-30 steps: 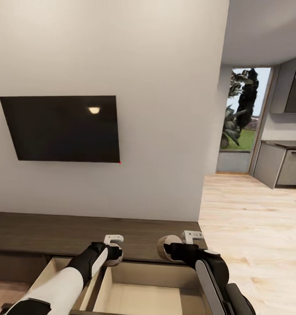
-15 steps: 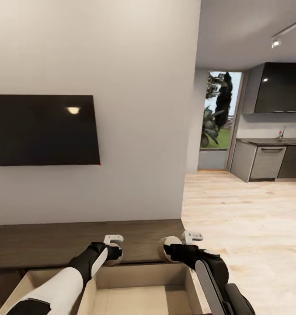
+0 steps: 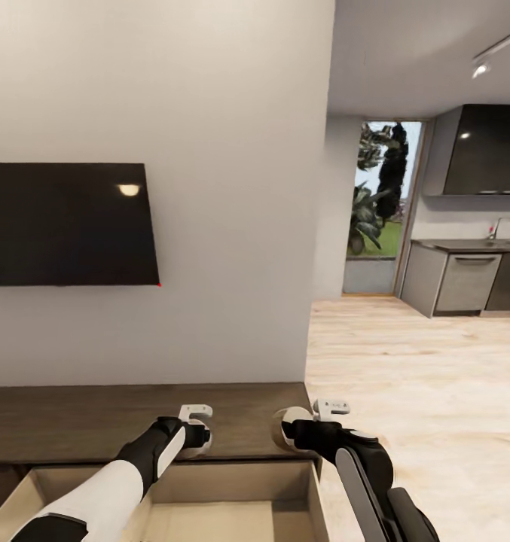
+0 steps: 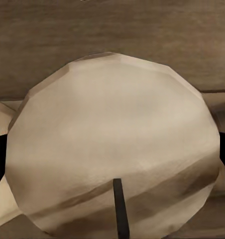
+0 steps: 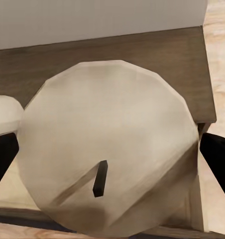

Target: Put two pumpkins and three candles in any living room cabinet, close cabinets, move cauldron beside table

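Each of my hands holds a candle. In the head view my left gripper [image 3: 196,435] is shut on a stubby pale candle [image 3: 203,447], and my right gripper [image 3: 303,426] is shut on another candle [image 3: 288,429]. Both hang just above the back edge of an open drawer [image 3: 232,491] with a pale wood interior, in the long dark brown cabinet [image 3: 74,418]. The left wrist view looks onto its candle's top [image 4: 112,139] with a dark wick. The right wrist view looks onto the other candle [image 5: 110,144] over the cabinet top [image 5: 157,50]. Pumpkins, cauldron and table are out of view.
A black TV [image 3: 66,223] hangs on the white wall above the cabinet. The wall ends at a corner [image 3: 319,248]. Light wood floor [image 3: 420,376] runs right of it to grey kitchen units [image 3: 465,282] and a glass door [image 3: 379,203].
The whole picture has shifted left, so the camera has turned right and more of the kitchen shows. Both arms keep their pose with the candles held.
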